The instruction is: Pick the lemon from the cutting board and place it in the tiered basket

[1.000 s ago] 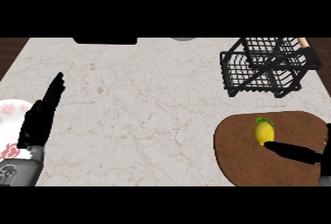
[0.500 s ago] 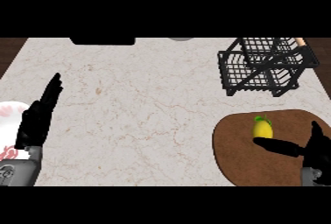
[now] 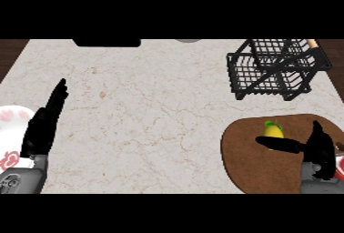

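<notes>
A yellow lemon (image 3: 273,130) with a green tip lies on the round brown cutting board (image 3: 255,168) at the lower right. My right hand (image 3: 316,148) is over the board's right side, open, its thumb stretched left across the front of the lemon and its fingers pointing up. The hand does not hold the lemon. The black wire tiered basket (image 3: 275,68) stands at the upper right of the counter, beyond the board. My left hand (image 3: 46,120) rests open at the left edge, fingers straight and pointing up.
A white plate with a red pattern (image 3: 12,132) lies at the left edge, partly behind my left hand. A dark object (image 3: 106,43) and a grey round thing (image 3: 189,40) sit at the counter's far edge.
My right hand has risen further over the board, fingers now upright and thumb across the front of the lemon. The lemon and left hand have stayed put.
</notes>
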Controlling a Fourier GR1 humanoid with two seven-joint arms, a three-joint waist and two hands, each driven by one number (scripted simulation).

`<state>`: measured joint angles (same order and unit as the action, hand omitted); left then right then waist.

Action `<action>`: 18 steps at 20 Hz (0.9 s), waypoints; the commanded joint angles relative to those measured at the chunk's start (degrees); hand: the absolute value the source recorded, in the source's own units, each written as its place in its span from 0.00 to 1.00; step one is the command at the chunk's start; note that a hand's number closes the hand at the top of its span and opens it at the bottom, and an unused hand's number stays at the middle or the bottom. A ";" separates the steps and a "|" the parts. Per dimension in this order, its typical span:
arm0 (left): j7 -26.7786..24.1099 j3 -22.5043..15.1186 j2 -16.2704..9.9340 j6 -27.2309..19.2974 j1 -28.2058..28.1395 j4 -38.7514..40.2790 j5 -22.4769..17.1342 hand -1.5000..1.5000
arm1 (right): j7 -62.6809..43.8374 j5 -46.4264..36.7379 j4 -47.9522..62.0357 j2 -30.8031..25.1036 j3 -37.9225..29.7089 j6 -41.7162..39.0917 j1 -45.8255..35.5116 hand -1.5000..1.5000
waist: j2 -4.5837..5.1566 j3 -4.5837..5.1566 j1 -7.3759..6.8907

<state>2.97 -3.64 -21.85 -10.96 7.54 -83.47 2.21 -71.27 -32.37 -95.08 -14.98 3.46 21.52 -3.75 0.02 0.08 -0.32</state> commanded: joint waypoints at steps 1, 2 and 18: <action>2.06 0.36 -0.34 1.23 -0.30 -2.40 -0.28 0.50 | -9.20 0.23 3.29 1.22 -2.39 -2.72 -3.05 0.00 | -0.04 -0.07 -0.05; 0.91 1.01 -0.74 2.11 0.14 -0.19 -0.40 0.50 | -12.58 -3.21 1.53 3.29 0.26 -2.63 -4.70 0.00 | -0.02 -0.03 0.05; -1.21 1.95 2.26 2.53 -1.24 -0.86 1.73 0.50 | -3.32 -1.09 8.30 4.67 0.33 -9.58 -6.95 1.00 | -0.07 -0.06 0.19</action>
<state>3.41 -1.99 -20.38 -9.50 7.77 -83.53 3.91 -65.92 -31.32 -86.27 -11.61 2.79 13.91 -9.24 -0.12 0.22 -0.10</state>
